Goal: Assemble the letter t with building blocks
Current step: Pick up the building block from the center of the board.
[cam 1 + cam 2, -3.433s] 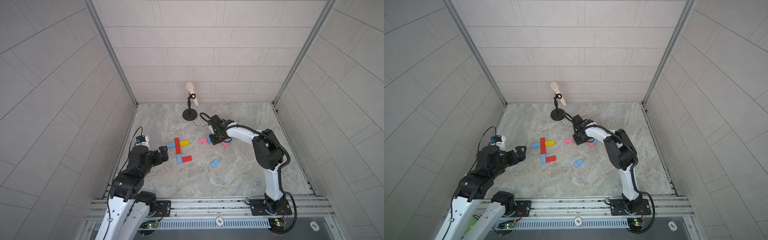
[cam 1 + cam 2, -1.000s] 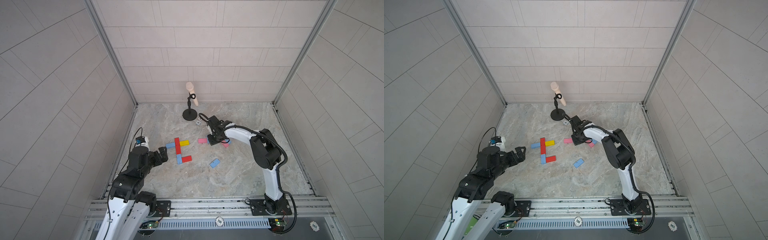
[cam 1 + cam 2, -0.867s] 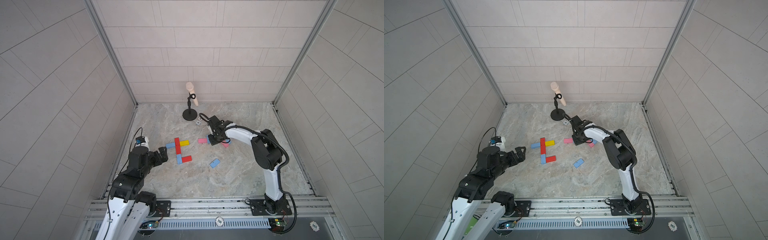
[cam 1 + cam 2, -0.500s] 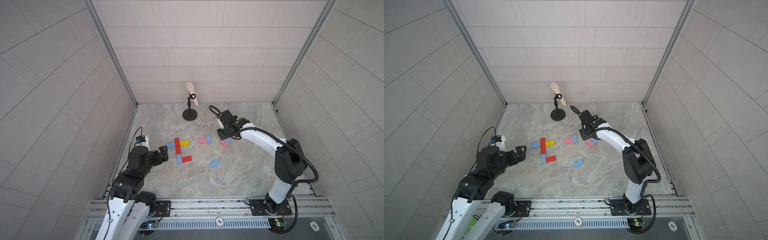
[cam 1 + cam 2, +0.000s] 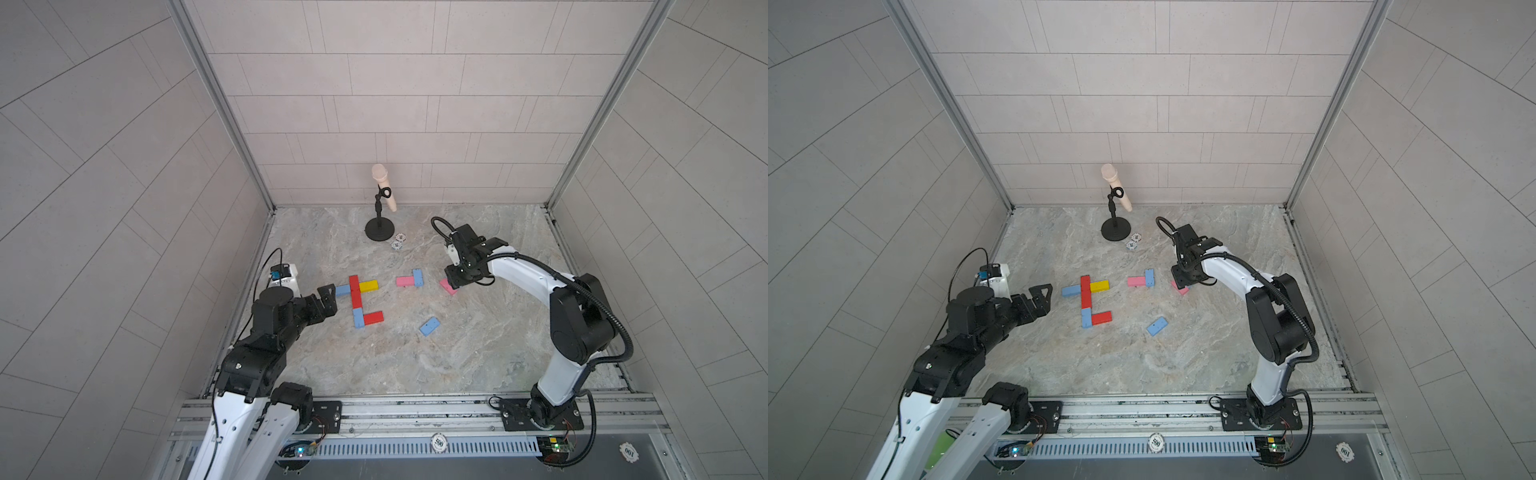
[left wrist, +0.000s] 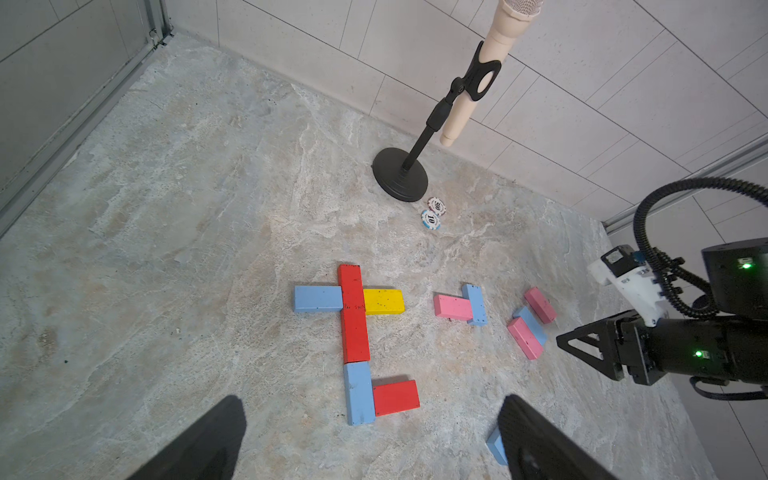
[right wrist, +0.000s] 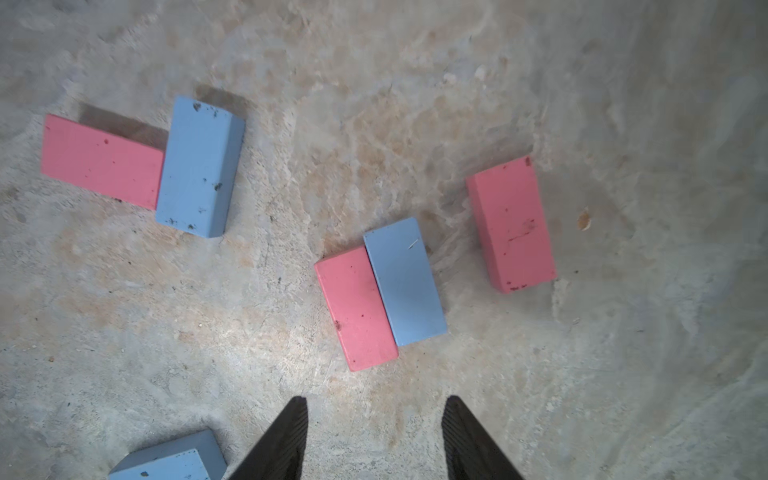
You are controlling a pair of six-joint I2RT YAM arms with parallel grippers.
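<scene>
On the marble tabletop (image 5: 478, 357), blocks (image 5: 354, 291) lie flat; the right claw (image 7: 376, 399) hangs spread, empty, near a pink block (image 7: 355, 307); the left claw (image 5: 327, 300) gapes empty.

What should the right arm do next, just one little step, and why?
Probably lower the right arm toward the pink block just ahead of its jaws. The jaws are open and empty, hovering above that block, which lies flat against a blue block, apart from the letter.
</scene>
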